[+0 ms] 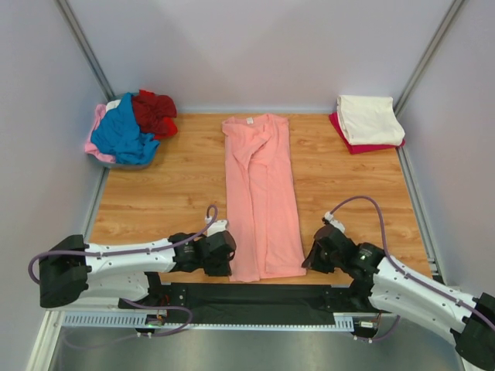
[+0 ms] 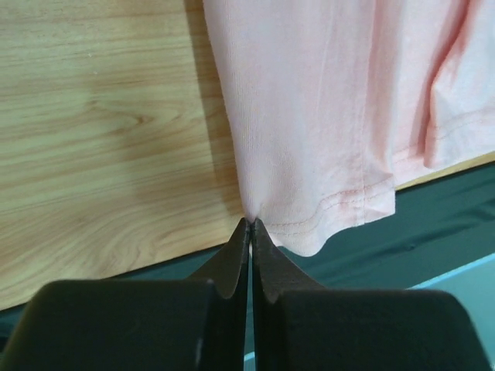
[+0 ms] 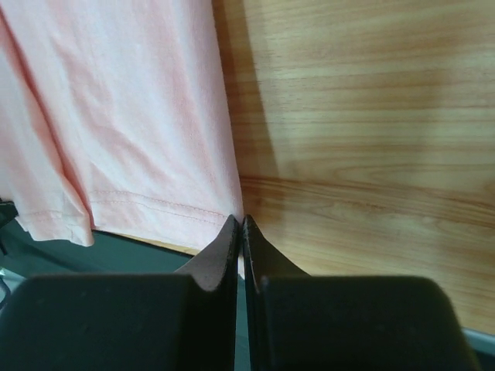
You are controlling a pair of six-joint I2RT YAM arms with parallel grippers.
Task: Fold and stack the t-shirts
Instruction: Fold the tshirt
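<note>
A salmon-pink cotton t-shirt (image 1: 263, 193) lies flat down the middle of the light wooden table (image 1: 170, 185), folded lengthwise into a narrow strip. Its long axis runs from the table's near edge to its far edge. The collar points to the far edge. The stitched hem lies at the near edge, where it laps onto a dark strip (image 1: 255, 300) that borders the wood.

The left gripper (image 1: 231, 261) sits low at the table's near edge, its black fingers pressed together on the hem's left corner. In the left wrist view the cloth puckers into the tips of the left gripper (image 2: 251, 224). The right gripper (image 1: 308, 260) is at the same edge on the other side. In its wrist view the jaws of the right gripper (image 3: 240, 220) are closed tight where the hem's right corner meets them, and the side fold runs straight into the tips.

In the table's far left corner, a loose heap holds a blue shirt (image 1: 124, 133), a dark red shirt (image 1: 155, 112) and a pale pink shirt (image 1: 96, 131). In the far right corner, a folded cream shirt (image 1: 370, 118) rests on a folded crimson shirt (image 1: 363, 146).
</note>
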